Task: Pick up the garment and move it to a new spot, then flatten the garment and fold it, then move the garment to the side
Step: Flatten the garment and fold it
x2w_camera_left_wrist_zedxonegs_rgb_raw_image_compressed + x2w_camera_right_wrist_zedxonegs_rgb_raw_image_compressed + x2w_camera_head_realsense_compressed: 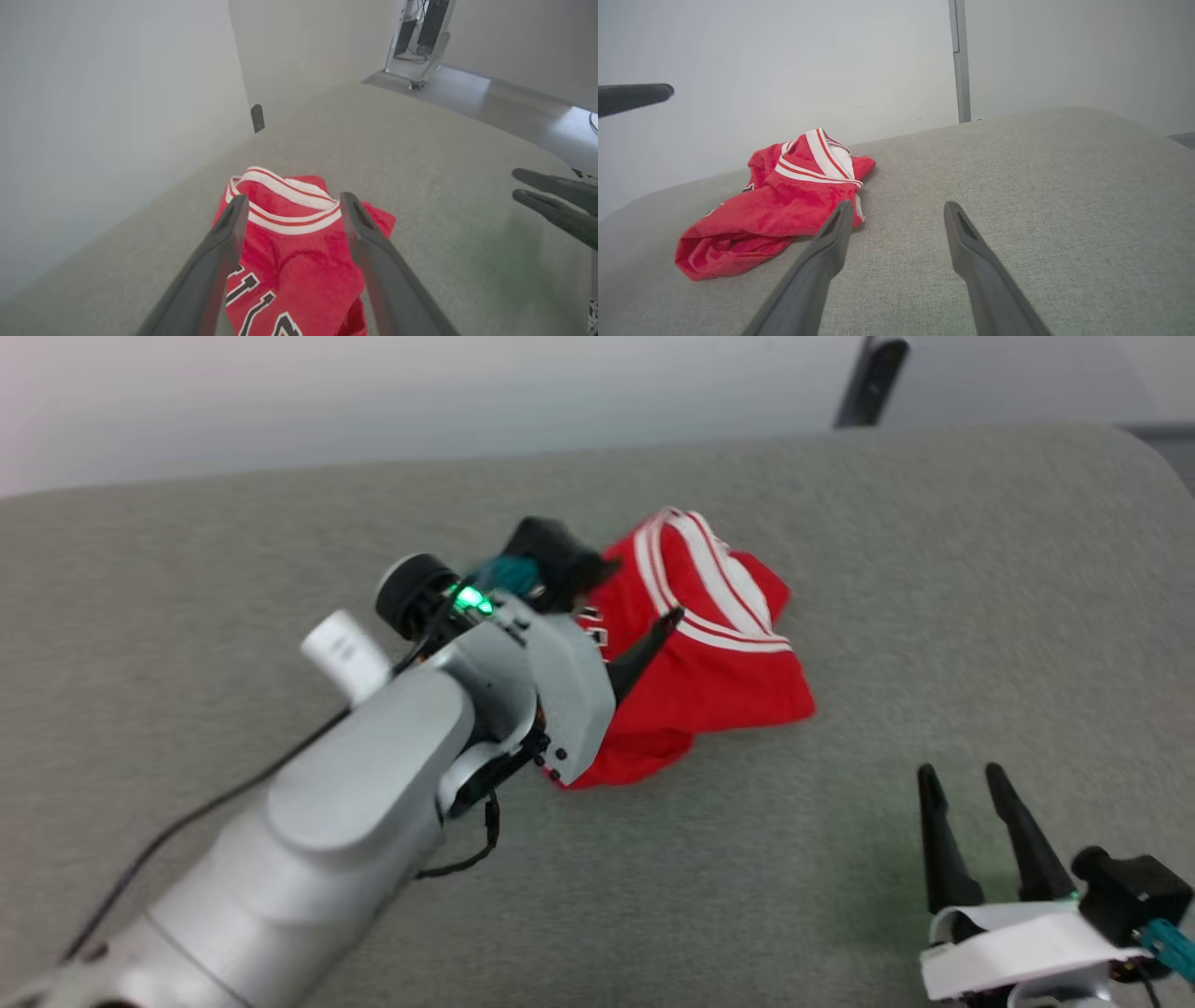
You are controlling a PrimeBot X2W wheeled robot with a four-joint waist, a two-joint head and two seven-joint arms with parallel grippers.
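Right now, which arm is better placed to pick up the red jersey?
Left: the left end effector, open, hangs over the crumpled red fabric jersey; the right end effector sits apart over grey upholstery.

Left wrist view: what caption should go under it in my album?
Open left gripper framing the crumpled red garment on the grey padded surface, right gripper open off to one side.

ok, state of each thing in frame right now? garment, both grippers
garment: crumpled in a heap, not flattened or folded, lying on the grey surface, not gripped
left gripper: open, poised over the garment, contact cannot be told
right gripper: open, empty, apart from the garment
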